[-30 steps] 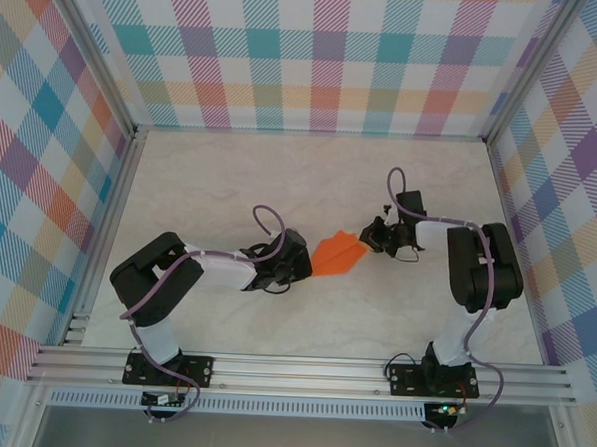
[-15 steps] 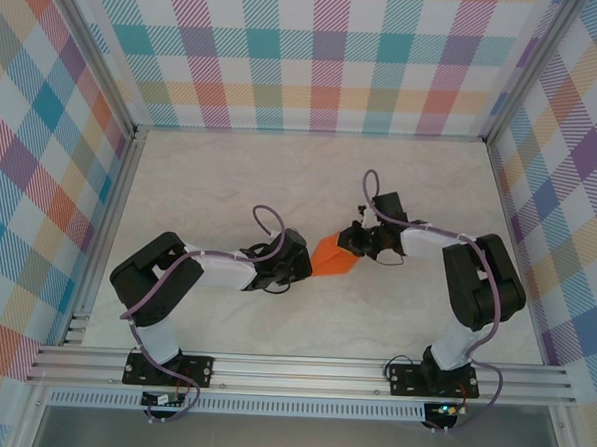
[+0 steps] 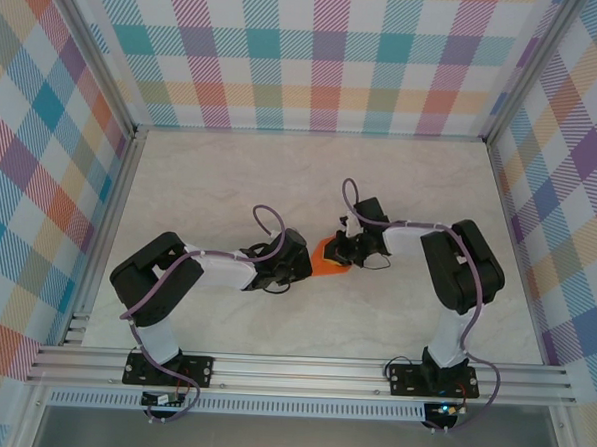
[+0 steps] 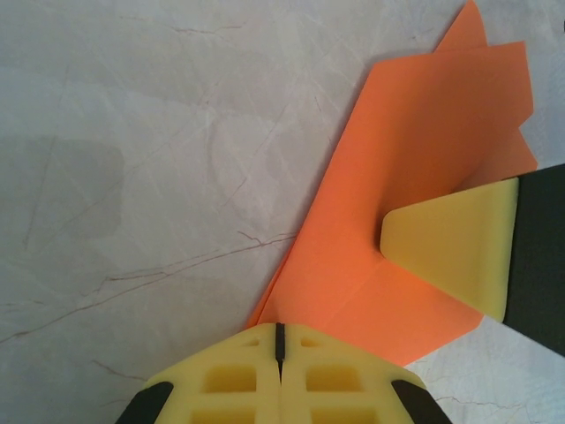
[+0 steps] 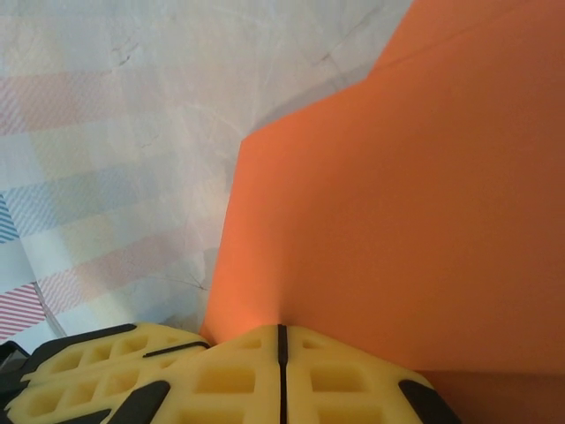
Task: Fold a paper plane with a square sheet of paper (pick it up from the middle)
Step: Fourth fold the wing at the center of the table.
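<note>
The paper [image 4: 415,177] is thin, floppy, best gripped at the fold. It's pinned by left pincer [image 4: 279,334] and right pincer [image 5: 282,334], both closed.

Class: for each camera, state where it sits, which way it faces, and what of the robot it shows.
Top external: above and behind the bases, looking down on the table; both arms show.
Left wrist: on the left arm, looking past the shut left gripper at the orange paper.
Right wrist: same, past the shut right gripper.
Shared: the orange paper.
</note>
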Tool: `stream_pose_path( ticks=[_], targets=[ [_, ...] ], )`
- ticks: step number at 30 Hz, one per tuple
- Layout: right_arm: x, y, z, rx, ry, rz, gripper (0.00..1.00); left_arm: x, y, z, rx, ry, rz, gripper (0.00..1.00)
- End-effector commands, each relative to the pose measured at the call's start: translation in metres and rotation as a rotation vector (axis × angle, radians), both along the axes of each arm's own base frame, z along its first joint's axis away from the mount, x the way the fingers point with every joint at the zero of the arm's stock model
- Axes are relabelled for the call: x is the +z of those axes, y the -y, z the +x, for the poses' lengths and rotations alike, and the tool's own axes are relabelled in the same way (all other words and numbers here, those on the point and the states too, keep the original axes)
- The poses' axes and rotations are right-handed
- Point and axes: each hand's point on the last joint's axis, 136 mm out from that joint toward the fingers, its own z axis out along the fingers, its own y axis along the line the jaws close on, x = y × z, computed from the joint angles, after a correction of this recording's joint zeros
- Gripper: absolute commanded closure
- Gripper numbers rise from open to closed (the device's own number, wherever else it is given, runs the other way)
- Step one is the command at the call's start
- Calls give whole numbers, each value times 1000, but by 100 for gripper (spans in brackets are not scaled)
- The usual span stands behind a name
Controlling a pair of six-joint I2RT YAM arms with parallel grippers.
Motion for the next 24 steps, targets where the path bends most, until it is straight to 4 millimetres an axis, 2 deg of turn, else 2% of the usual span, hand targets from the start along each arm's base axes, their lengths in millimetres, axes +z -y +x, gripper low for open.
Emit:
stream_pose_path(
  ticks=[1,11,16,20,24],
  targets=[
    [-8,22,25,-77,36,-40,93,-63,-52,-47,-8,-214,242,100],
    [-10,81,65,-297,52,-81,93,-63,-53,-48,-16,-213,238,100],
    [2,108,77,-362,89,-130,92,-52,-46,-46,-39,-188,205,100],
    [28,112,74,-353,151,-142,88,-26,-27,-36,-72,-132,127,97],
    [42,107,55,-317,161,-134,79,22,-8,-22,-101,-27,27,81]
  ],
)
